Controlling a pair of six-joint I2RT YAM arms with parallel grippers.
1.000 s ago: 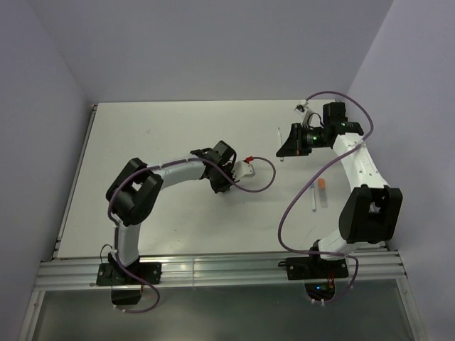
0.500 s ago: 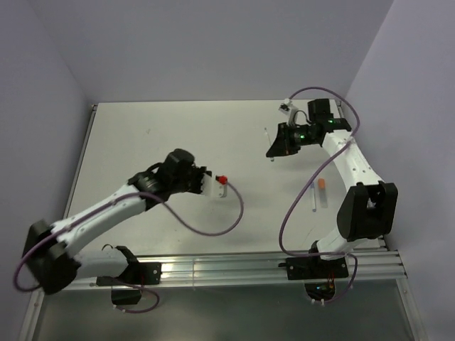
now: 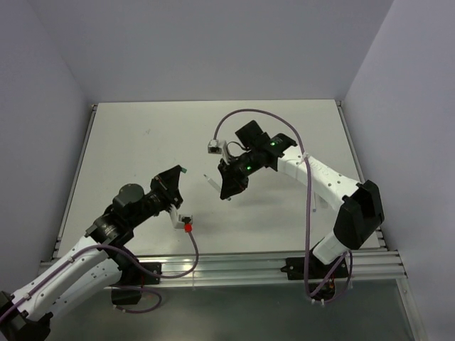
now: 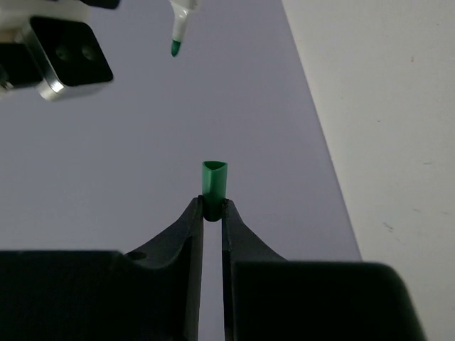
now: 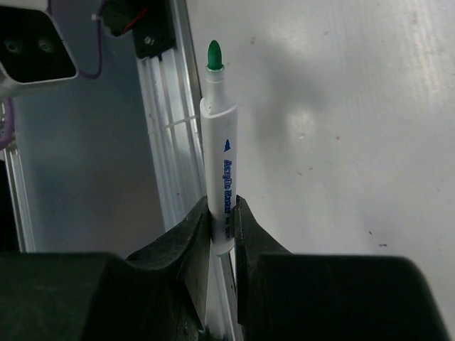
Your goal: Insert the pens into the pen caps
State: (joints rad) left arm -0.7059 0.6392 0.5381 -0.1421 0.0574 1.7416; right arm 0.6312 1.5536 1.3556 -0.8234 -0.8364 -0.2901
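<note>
My left gripper (image 3: 178,175) is shut on the dark green pen cap (image 3: 181,169), held up off the table; in the left wrist view the cap (image 4: 214,185) sticks out past the fingertips of the gripper (image 4: 212,210), open end outward. My right gripper (image 3: 222,183) is shut on a white pen (image 3: 210,182) with a green tip. In the right wrist view this gripper (image 5: 222,226) pinches the pen (image 5: 220,170) near its rear end. The pen tip (image 4: 175,44) shows at the top of the left wrist view, apart from the cap. The blue cap is out of view.
The white table (image 3: 142,142) has walls at the back and sides. A metal rail (image 3: 234,266) runs along the near edge. Purple cables (image 3: 309,206) loop over the right side of the table. A red-ended connector (image 3: 187,227) hangs under my left wrist.
The right arm has swung left from the far right to mid-table with the pen. The left arm has pulled back toward the near left, the cap now pointing at the pen.
</note>
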